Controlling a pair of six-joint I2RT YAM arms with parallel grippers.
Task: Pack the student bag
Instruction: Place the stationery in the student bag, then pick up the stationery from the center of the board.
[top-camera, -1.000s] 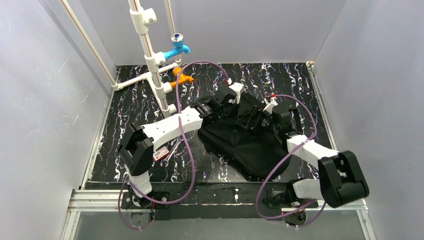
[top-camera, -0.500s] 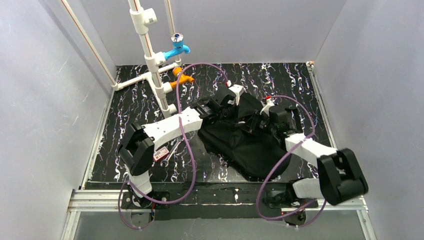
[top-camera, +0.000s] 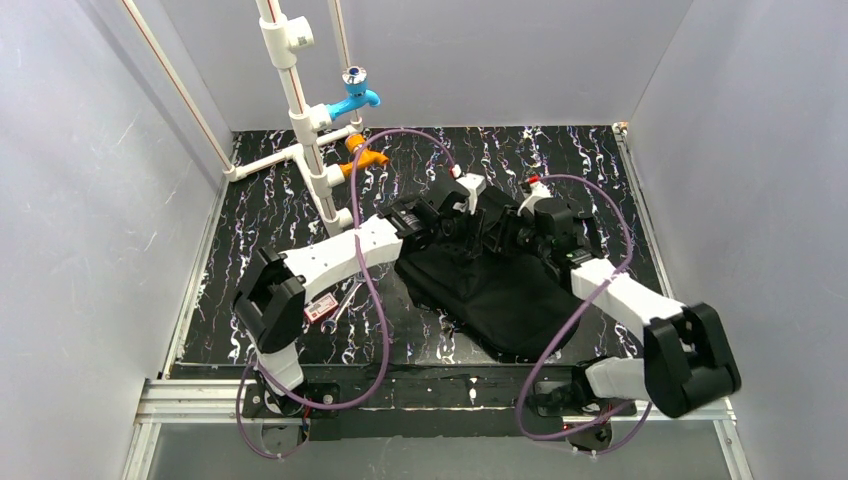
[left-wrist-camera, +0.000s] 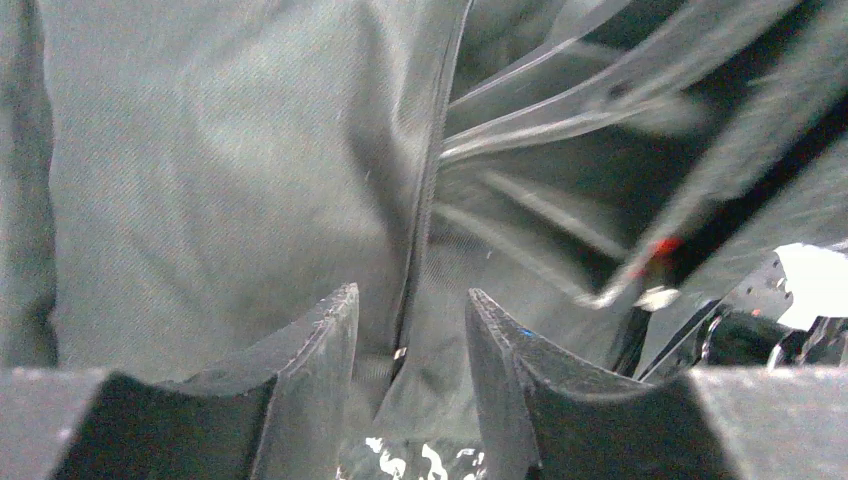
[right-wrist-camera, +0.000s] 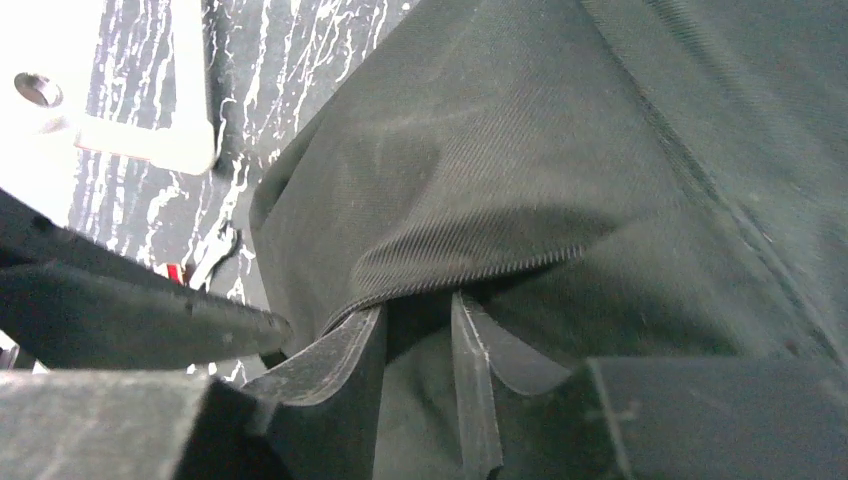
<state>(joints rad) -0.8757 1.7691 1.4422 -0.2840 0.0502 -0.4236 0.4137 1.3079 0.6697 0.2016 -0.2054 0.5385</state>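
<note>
The student bag (top-camera: 500, 290), black and soft, lies flat at the table's middle, between my two arms. Both grippers meet at its far end. My left gripper (top-camera: 462, 222) is open. In the left wrist view its fingers (left-wrist-camera: 411, 291) stand apart on either side of the bag's (left-wrist-camera: 220, 170) zipper line (left-wrist-camera: 428, 200), with nothing pinched. My right gripper (top-camera: 505, 232) is narrowly open. In the right wrist view its tips (right-wrist-camera: 418, 300) sit under a ribbed hem of the bag (right-wrist-camera: 520, 150), which drapes over them.
A white pipe stand with a blue tap (top-camera: 352, 100) and an orange tap (top-camera: 365, 156) rises at the back left. A wrench (top-camera: 345, 303) and a small red-and-white tag (top-camera: 320, 310) lie under the left arm. Grey walls close in three sides.
My left gripper has gone from shut to open at the bag's far end. My right arm has moved further in and left, and its jaws have narrowed under the hem.
</note>
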